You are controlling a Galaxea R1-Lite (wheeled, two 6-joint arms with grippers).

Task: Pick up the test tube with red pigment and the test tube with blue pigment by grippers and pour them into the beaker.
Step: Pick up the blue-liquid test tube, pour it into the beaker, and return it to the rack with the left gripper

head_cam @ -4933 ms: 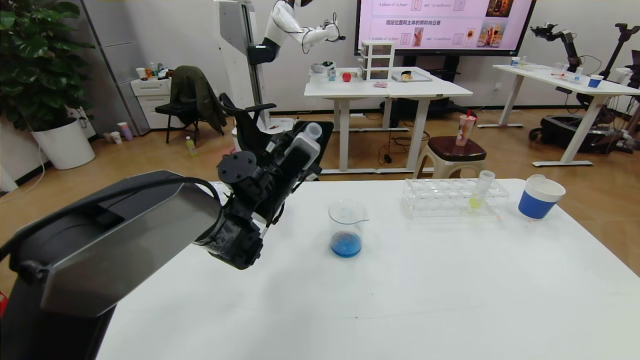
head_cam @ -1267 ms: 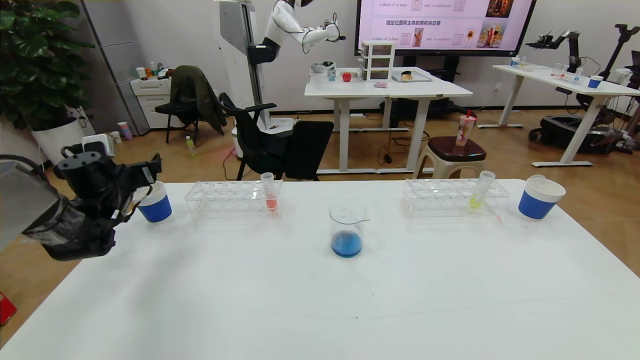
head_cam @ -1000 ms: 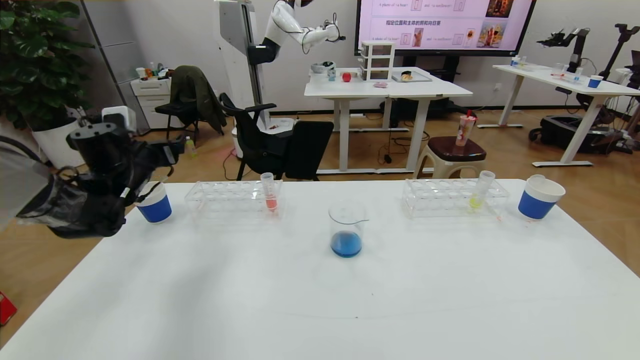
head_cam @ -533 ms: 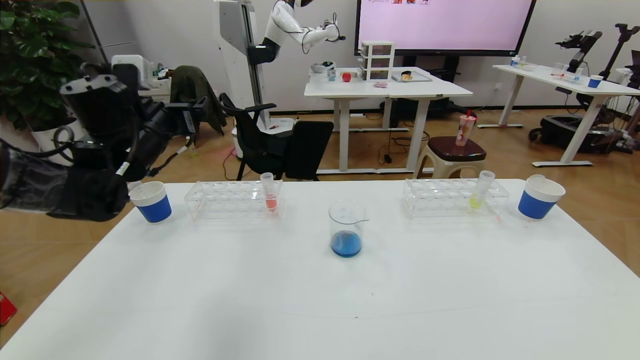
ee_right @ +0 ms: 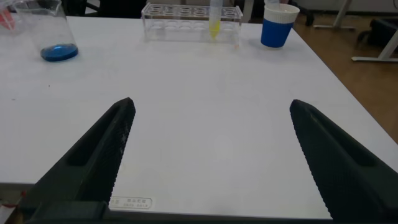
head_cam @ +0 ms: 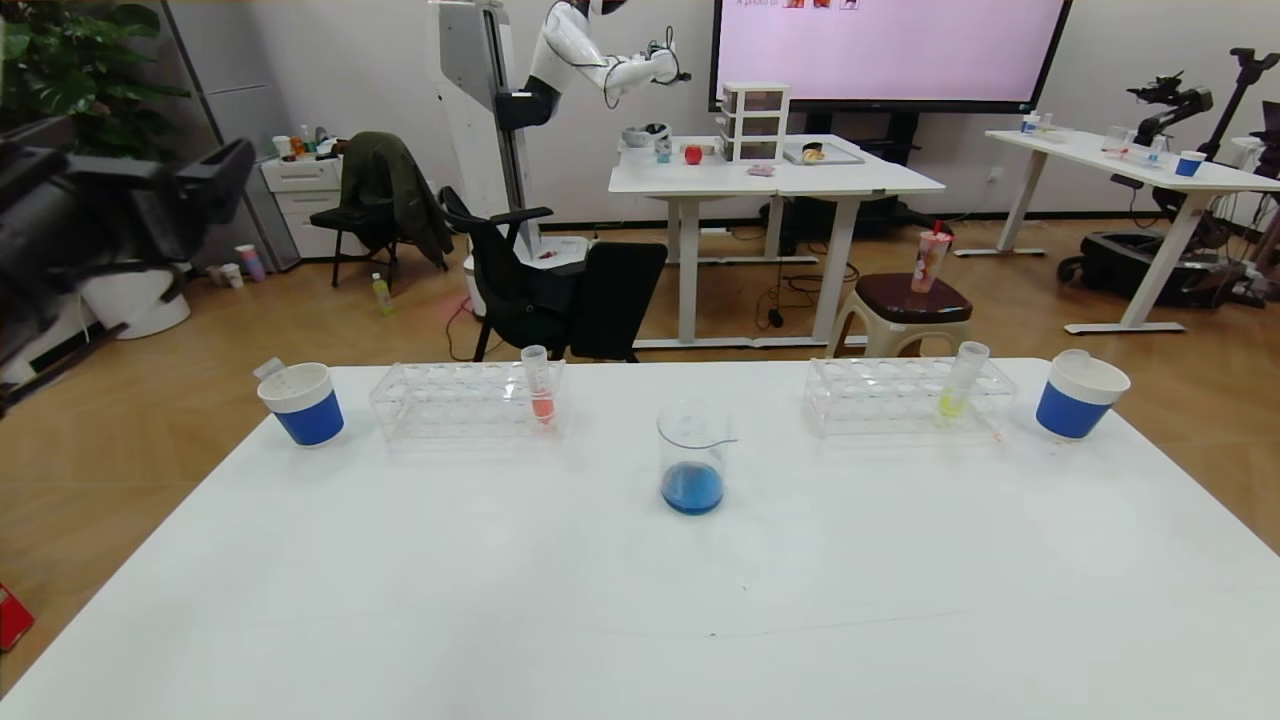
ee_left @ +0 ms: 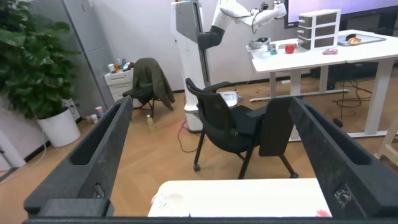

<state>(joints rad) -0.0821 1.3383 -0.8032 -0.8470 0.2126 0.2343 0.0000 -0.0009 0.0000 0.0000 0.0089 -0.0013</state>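
Well apart — red tube (head_cam: 541, 392) racked, open left claw (head_cam: 205, 180) aloft.

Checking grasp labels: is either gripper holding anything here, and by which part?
Nothing is held. The left gripper and right gripper both stand open and empty.

Legible text is scarce. The wall screen (head_cam: 890, 45) at the back of the room carries a partial line along its top edge, beginning "A photo of"; the remainder is cut off. A small white label (ee_right: 131, 202) lies on the near edge of the desk (ee_right: 205, 118) in the right wrist view; its print is too small to read. No other markings can be read.
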